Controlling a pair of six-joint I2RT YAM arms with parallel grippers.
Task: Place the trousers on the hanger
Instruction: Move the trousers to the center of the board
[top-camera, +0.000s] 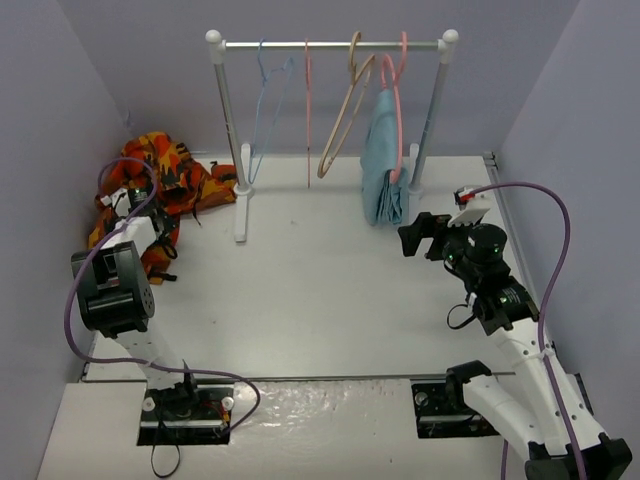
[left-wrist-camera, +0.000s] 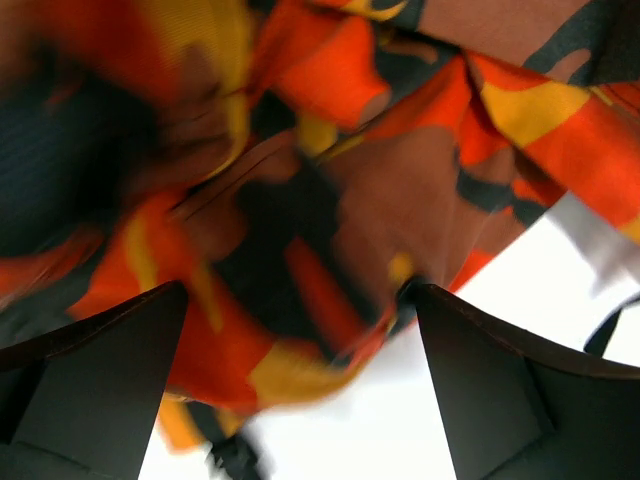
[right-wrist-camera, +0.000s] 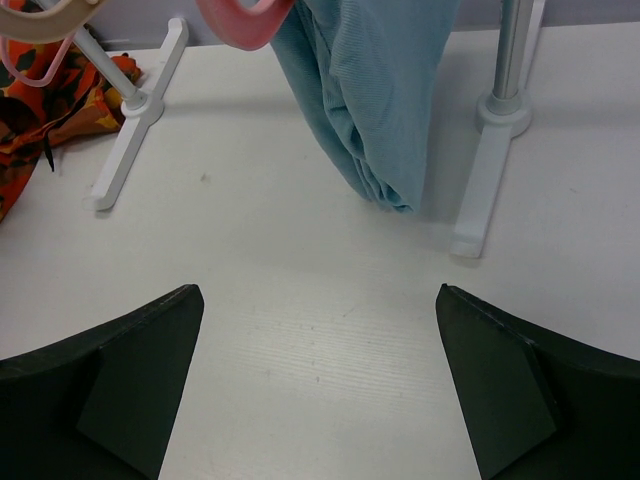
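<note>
The trousers (top-camera: 195, 185), printed in orange, red, yellow and dark brown camouflage, lie crumpled in a heap at the table's (top-camera: 320, 290) far left. The thin light-blue wire hanger (top-camera: 266, 110) hangs by its hook near the rail's (top-camera: 330, 44) left end.

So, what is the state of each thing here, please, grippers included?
Orange camouflage fabric trousers: crumpled on the table, unhung.
Thin light-blue wire hanger: on the rail, empty.
Thin pink hanger: on the rail, empty.
Thick tan hanger: on the rail, tilted, empty.
Light-blue folded garment: draped on a second pink hanger.
Left gripper: jaws open, over the trousers.
Right gripper: jaws open, holding nothing.
</note>
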